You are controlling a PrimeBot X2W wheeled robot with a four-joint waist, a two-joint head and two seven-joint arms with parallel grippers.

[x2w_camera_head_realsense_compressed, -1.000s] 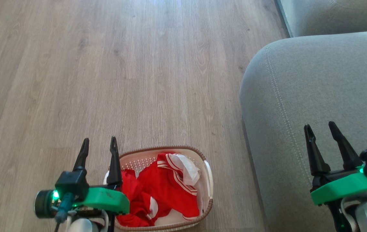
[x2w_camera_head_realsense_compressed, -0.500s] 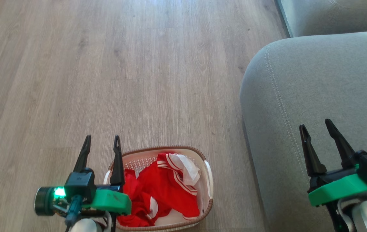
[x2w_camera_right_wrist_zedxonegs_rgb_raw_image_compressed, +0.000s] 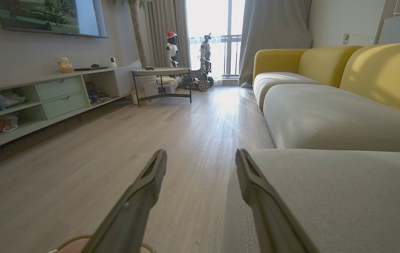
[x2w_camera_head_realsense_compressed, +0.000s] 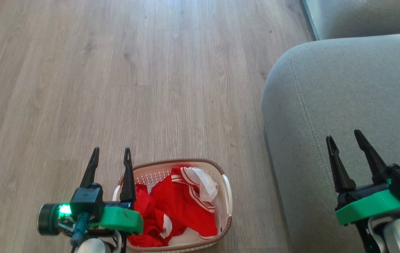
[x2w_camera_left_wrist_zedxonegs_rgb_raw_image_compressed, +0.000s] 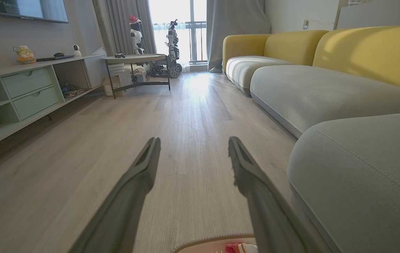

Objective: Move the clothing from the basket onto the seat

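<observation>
Clothing (x2w_camera_head_realsense_compressed: 182, 207) lies crumpled in the basket (x2w_camera_head_realsense_compressed: 175, 162) on the floor (x2w_camera_head_realsense_compressed: 115, 70) right below me: red cloth with white stripes, heaped loosely inside the rim. I judge it light, soft and floppy, so it will sag and trail once lifted. The raised fold with the striped white edge near the top of the heap looks the best place to pinch, deep enough to gather more than one layer. The thin plastic basket may tip or slide if the cloth snags.

My left gripper (x2w_camera_head_realsense_compressed: 111, 150) hovers over the basket's left edge, jaws wide and empty. My right gripper (x2w_camera_head_realsense_compressed: 343, 135) hangs over the seat (x2w_camera_head_realsense_compressed: 344, 88), likewise wide and empty.

No lettering shows on the cloth from here. Far off, the television (x2w_camera_right_wrist_zedxonegs_rgb_raw_image_compressed: 50, 17) carries a caption reading "Baby I'm coming", the rest too small to read.
</observation>
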